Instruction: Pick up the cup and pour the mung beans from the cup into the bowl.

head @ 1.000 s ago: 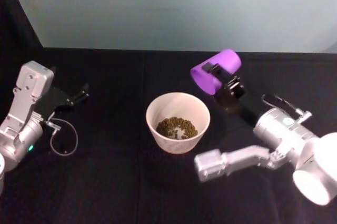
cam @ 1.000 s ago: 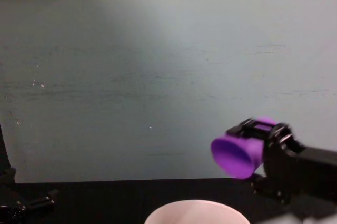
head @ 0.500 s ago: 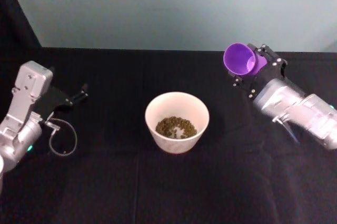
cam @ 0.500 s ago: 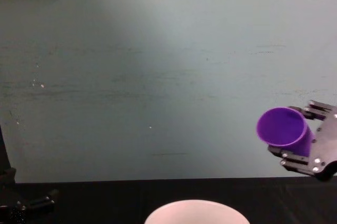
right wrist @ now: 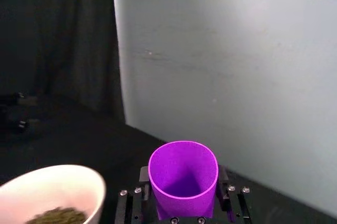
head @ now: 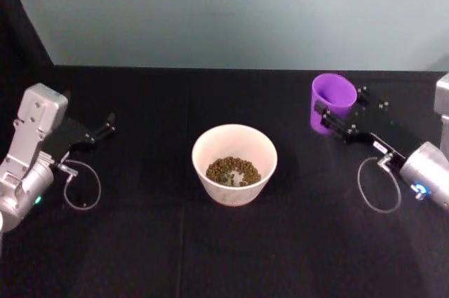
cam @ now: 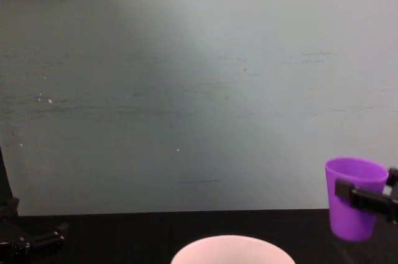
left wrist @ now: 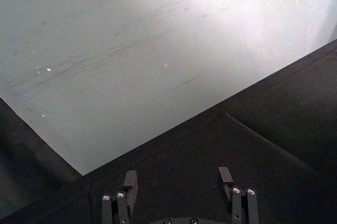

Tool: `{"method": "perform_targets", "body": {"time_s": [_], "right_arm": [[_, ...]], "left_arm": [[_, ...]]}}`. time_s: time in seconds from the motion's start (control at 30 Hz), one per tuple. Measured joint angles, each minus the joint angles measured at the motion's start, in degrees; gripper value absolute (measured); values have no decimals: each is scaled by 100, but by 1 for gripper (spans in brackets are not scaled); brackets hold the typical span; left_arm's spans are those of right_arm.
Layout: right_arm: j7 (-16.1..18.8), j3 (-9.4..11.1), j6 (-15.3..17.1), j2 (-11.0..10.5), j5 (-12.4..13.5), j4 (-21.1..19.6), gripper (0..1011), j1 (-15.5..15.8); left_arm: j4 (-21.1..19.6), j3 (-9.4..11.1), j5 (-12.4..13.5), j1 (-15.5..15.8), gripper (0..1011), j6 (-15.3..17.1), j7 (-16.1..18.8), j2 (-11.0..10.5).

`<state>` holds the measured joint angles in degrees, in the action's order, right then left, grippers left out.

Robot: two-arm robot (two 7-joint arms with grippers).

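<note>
My right fingers (head: 335, 120) are clenched around the purple cup (head: 331, 102), upright near the desk's far right edge, well apart from the bowl (head: 234, 163) of mung beans (head: 233, 170) at mid-desk. My left fingers (left wrist: 178, 182) rest spread apart near the left edge.

Right gripper (head: 335, 121) reaches forward, fingers clamped around the cup; left gripper (head: 106, 127) sits parked, fingers spread.

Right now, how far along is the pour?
Done: the mung beans lie in the bowl, and the cup looks empty inside. In hand: the right gripper holds the cup upright, to the bowl's right. Left: releasing it. The left gripper sits open, parked at the left.
</note>
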<state>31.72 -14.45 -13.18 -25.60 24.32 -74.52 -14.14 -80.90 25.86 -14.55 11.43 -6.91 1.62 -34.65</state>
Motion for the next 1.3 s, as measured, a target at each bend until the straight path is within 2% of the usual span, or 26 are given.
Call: {"method": "perform_targets", "body": {"time_s": [0.13,0.37,0.53,0.93,1.3], "right_arm": [[379,8,96,-14,330,141,729,20],[666,-133,168,-143,467,259,729,63],[753,-284,128,-208,434,290,729,69],[707,-532,-233,-184,40,512,729,-52],[761,-590,4,-97,168,741,729,-174]], "left_arm": [[0,0,0,0,1000,0,0,0],[0,0,0,0,1000,0,0,0],[0,0,0,0,1000,0,0,0],[0,0,0,0,1000,0,0,0],[0,0,0,0,1000,0,0,0]]}}
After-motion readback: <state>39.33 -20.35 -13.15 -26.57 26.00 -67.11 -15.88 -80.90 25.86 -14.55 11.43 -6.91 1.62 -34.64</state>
